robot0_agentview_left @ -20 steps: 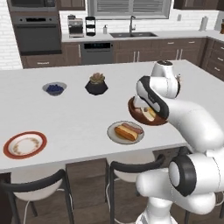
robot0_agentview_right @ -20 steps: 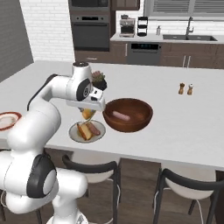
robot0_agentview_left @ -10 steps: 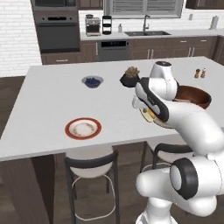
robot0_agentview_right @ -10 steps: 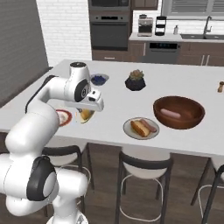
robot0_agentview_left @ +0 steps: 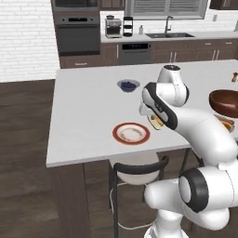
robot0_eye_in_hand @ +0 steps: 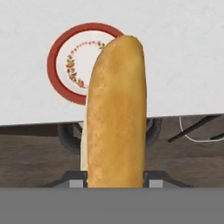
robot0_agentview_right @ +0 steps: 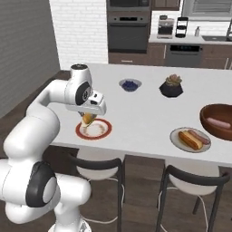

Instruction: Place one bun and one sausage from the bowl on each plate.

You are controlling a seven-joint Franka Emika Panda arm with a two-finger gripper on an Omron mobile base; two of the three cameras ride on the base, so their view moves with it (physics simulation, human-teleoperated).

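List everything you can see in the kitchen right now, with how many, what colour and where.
bun: one, golden brown, held in the hand above the red-rimmed plate
red-rimmed plate: one, white with orange-red rim, near front edge of the counter, bare
grey plate: one, pale grey, right of the red-rimmed plate, carrying a bun and a sausage
bowl: one, reddish-brown, far right of the counter, a sausage inside
berry bowl: one, grey with blue berries, mid counter
plant pot: one, black, right of the berry bowl
stools: two, dark frames, under the counter
hand: one, white, shut on the bun
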